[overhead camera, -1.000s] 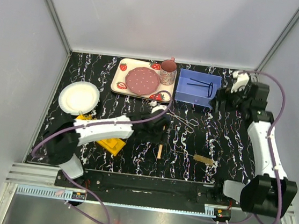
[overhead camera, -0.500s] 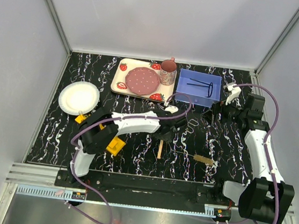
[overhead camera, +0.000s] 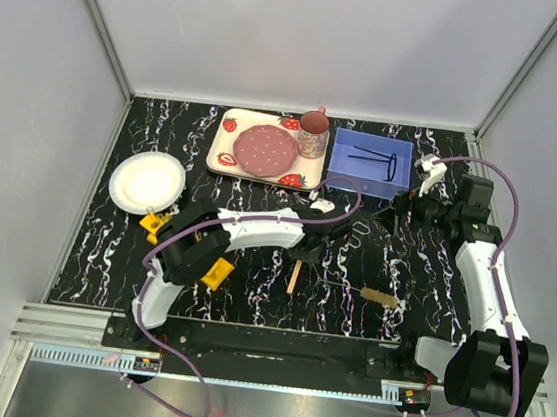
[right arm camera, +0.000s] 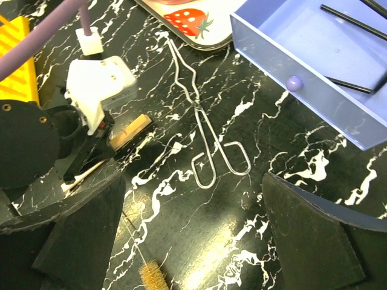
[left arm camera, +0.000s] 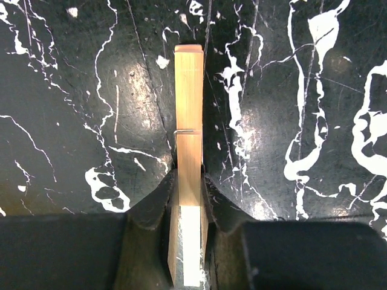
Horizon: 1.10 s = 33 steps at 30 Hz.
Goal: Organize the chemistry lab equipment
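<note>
From above, your left gripper [overhead camera: 305, 254] reaches the slim wooden stick [overhead camera: 294, 277] lying mid-table [overhead camera: 421, 285]. In your left wrist view, both fingers [left arm camera: 158, 199] pinch the stick around its middle. In your right wrist view, the right gripper [right arm camera: 193, 205] gapes wide above the thin wire tongs [right arm camera: 208, 130].

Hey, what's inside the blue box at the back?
Only one thing shows in the blue box: a thin black wire piece with a loop at one end, lying on its bare floor. The strip just behind the near wall is hidden.
</note>
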Each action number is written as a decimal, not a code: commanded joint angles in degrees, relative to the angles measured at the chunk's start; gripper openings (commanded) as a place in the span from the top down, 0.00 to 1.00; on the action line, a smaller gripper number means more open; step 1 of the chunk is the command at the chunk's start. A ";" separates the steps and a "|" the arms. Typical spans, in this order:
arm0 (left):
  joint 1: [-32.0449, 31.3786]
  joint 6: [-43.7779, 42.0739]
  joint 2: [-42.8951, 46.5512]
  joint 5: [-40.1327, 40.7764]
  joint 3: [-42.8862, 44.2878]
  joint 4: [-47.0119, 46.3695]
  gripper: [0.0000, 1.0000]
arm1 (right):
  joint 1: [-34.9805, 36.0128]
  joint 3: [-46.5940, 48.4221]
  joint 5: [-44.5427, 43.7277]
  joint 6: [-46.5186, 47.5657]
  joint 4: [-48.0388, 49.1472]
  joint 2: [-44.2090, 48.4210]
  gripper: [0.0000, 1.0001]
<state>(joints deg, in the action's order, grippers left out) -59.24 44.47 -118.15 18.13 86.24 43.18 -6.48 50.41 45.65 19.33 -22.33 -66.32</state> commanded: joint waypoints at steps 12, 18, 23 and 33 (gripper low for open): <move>1.85 -3.52 32.00 -8.54 -29.35 -34.98 0.94 | -0.20 -0.05 18.15 6.77 -4.74 -0.73 0.00; 2.46 5.44 45.27 -8.20 -45.87 -58.26 0.94 | -0.20 -1.19 25.53 2.91 -2.47 -2.40 0.00; 2.64 14.84 49.24 -6.80 -53.45 -74.79 0.96 | 0.41 -0.06 30.46 -3.51 -1.84 -5.04 0.00; 2.38 24.71 47.57 -0.91 -51.09 -73.51 0.99 | 16.05 1.36 16.51 -5.07 -8.09 -0.56 0.00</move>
<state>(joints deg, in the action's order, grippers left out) -56.93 65.39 -70.43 13.39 32.01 -27.86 4.05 50.06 68.69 17.61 -30.17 -70.50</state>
